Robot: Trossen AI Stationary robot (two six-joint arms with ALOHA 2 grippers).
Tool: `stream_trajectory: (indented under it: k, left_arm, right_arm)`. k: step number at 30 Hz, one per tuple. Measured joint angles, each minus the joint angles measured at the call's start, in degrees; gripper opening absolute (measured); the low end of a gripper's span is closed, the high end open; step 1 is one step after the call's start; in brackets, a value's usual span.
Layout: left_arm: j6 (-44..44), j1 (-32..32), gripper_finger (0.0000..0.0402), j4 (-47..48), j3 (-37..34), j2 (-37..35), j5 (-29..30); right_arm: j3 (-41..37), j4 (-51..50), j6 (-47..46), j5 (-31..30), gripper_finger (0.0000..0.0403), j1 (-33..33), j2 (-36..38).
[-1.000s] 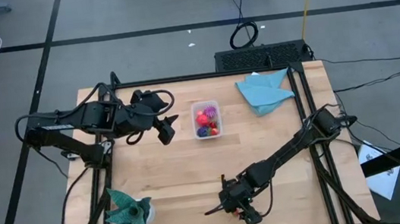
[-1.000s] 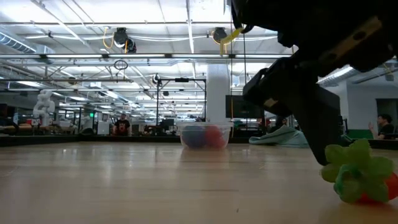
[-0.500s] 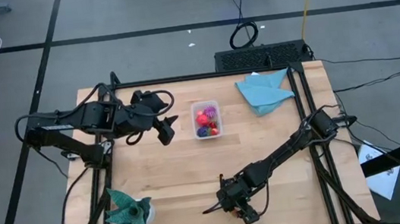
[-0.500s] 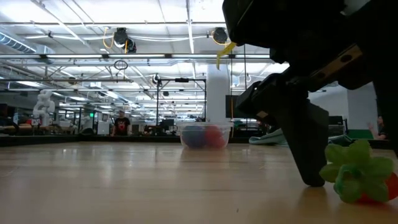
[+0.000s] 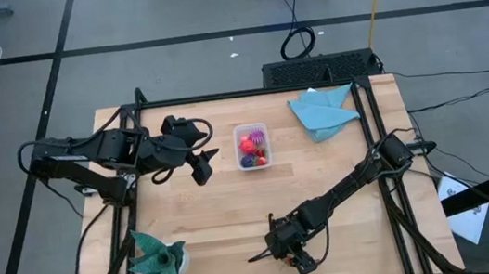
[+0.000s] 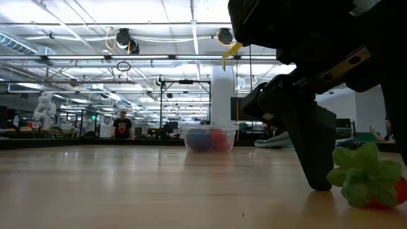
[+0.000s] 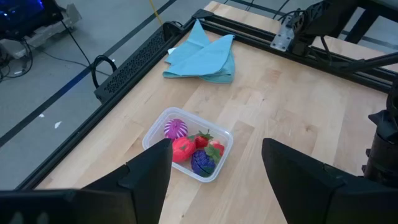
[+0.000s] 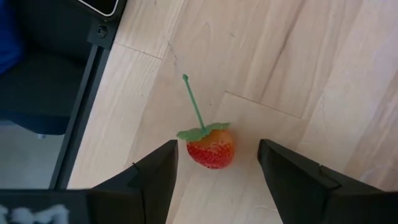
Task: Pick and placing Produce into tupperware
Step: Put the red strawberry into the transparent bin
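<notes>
A red toy strawberry (image 8: 210, 148) with green leaves and a long stem lies on the wood near the table's near edge, and shows again in the low view (image 6: 372, 184). My right gripper (image 8: 214, 155) is open and low over it, one finger on each side, apart from it. The clear tub (image 5: 250, 129) stands at the table's far middle and holds several fruits: red, pink and purple (image 7: 194, 151). My left gripper (image 5: 201, 166) hangs open just left of the tub, above the table.
A light blue cloth (image 5: 323, 110) lies at the far right, and a teal-green potted plant at the near left corner. A black rail (image 8: 78, 118) runs along the table edge close to the strawberry. Bare wood (image 5: 234, 204) lies between the tub and the right gripper.
My right gripper has come down until one fingertip stands at table height beside the strawberry, which has not moved. My left gripper has barely moved, only slightly toward the table's near side.
</notes>
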State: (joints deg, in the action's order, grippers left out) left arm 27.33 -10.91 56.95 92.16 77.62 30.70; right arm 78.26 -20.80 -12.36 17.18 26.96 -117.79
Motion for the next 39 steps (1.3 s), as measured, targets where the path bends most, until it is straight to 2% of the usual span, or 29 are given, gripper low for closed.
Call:
stream_trajectory:
  k: [26,39]
  left_arm:
    - [0.0,-0.1,0.0255,0.0,0.0,0.0,0.0]
    - [0.0,-0.1,0.0255,0.0,0.0,0.0,0.1]
  right_arm:
    - [-0.1,0.9,0.0,-1.1,0.0109,-0.1,-0.2]
    - [0.9,-0.5,0.1,-1.0,0.0102,-0.3,0.1]
